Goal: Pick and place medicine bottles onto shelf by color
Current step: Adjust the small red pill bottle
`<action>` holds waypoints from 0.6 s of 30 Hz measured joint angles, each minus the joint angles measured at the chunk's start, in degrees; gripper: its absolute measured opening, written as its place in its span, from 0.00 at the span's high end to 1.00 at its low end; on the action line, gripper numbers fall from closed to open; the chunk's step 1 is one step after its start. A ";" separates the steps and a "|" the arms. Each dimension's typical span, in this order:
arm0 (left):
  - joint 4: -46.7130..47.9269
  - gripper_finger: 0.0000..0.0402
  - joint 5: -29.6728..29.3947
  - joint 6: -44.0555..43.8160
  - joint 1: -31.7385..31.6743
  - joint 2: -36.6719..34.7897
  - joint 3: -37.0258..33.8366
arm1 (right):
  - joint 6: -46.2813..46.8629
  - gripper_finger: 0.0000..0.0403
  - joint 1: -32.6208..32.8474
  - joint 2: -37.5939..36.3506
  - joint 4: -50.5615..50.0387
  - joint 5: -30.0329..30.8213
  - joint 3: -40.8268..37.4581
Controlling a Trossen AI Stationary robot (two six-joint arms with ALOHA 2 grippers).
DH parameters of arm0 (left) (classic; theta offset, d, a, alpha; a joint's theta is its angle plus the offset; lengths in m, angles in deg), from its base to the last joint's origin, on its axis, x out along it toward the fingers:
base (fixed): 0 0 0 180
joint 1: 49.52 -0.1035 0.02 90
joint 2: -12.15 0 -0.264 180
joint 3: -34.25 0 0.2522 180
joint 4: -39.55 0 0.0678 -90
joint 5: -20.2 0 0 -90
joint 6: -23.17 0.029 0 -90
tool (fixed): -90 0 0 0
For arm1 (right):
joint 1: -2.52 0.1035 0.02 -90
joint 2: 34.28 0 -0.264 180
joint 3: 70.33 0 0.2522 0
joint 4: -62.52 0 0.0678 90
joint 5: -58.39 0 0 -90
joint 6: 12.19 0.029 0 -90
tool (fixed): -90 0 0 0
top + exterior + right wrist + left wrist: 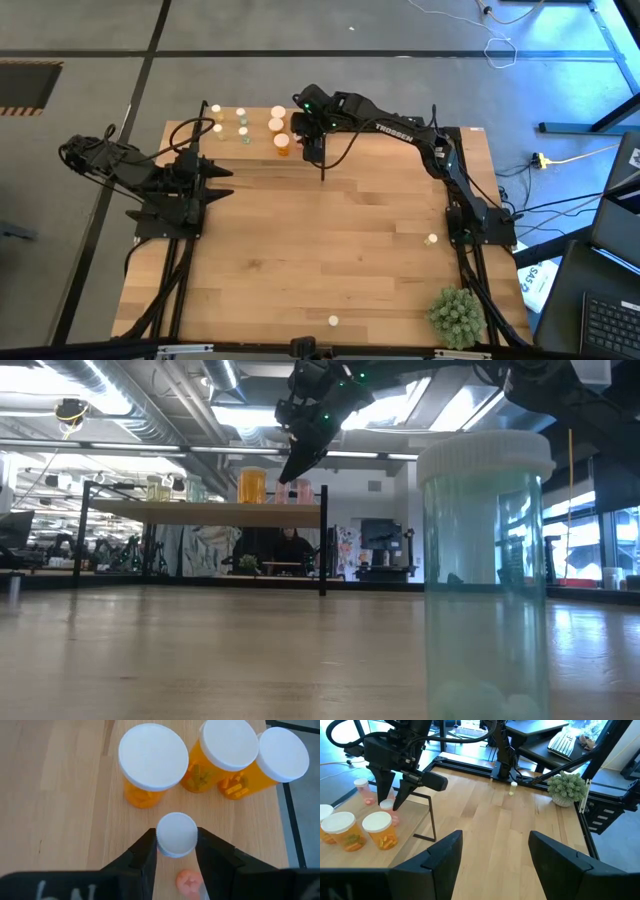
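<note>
The right arm, marked TROSSEN, has its end effector narrowed around a white-capped bottle on the shelf.

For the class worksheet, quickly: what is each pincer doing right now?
Left pincer: open, holding nothing, waiting at the table's left side.
Right pincer: over the shelf, fingers around a small white-capped bottle.

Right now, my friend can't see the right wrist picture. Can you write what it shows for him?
The right gripper has its two dark fingers around a small white-capped bottle on the wooden shelf. Just past it stand three orange bottles with white caps, and a little pink bottle shows between the fingers.
</note>
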 joint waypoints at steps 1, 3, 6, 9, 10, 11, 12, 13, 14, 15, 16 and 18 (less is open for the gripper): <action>0.01 0.44 0.01 0.00 0.02 0.02 0.00 | 0.03 0.69 0.00 0.00 0.00 0.00 0.00; 0.01 0.44 -0.01 0.00 0.00 0.00 0.00 | 1.01 0.69 0.15 0.00 0.00 0.02 0.00; 0.00 0.44 -0.01 -0.02 0.00 0.00 0.00 | 2.73 0.69 0.26 -0.07 -0.23 -0.01 0.00; 0.01 0.44 -0.01 -0.02 0.00 0.00 0.00 | 2.92 0.69 0.48 -0.20 -1.34 0.04 0.00; 0.01 0.44 0.01 -0.02 0.00 0.02 0.00 | 2.96 0.69 0.54 -0.36 -2.03 0.04 0.00; -0.01 0.44 0.01 -0.02 0.00 0.00 0.00 | 3.09 0.69 0.57 -0.59 -2.85 -0.02 0.00; -0.01 0.44 -0.01 -0.02 0.01 0.00 0.00 | 3.36 0.69 0.72 -0.71 -3.53 0.00 0.00; -0.01 0.44 -0.01 -0.02 0.01 0.01 0.00 | 3.74 0.69 0.86 -0.74 -3.71 0.00 0.00; 0.01 0.44 -0.01 -0.02 0.00 0.02 0.00 | 3.95 0.69 0.98 -0.76 -3.73 -0.01 0.00; 0.01 0.44 -0.01 -0.02 0.02 0.01 0.00 | 4.04 0.69 1.12 -0.86 -4.05 0.02 0.00; -0.01 0.44 -0.01 -0.02 0.00 0.00 0.00 | 4.07 0.69 1.31 -0.97 -4.57 0.04 0.00; 0.01 0.44 -0.01 -0.02 0.02 0.02 0.00 | 4.10 0.69 1.62 -1.03 -5.23 0.02 0.02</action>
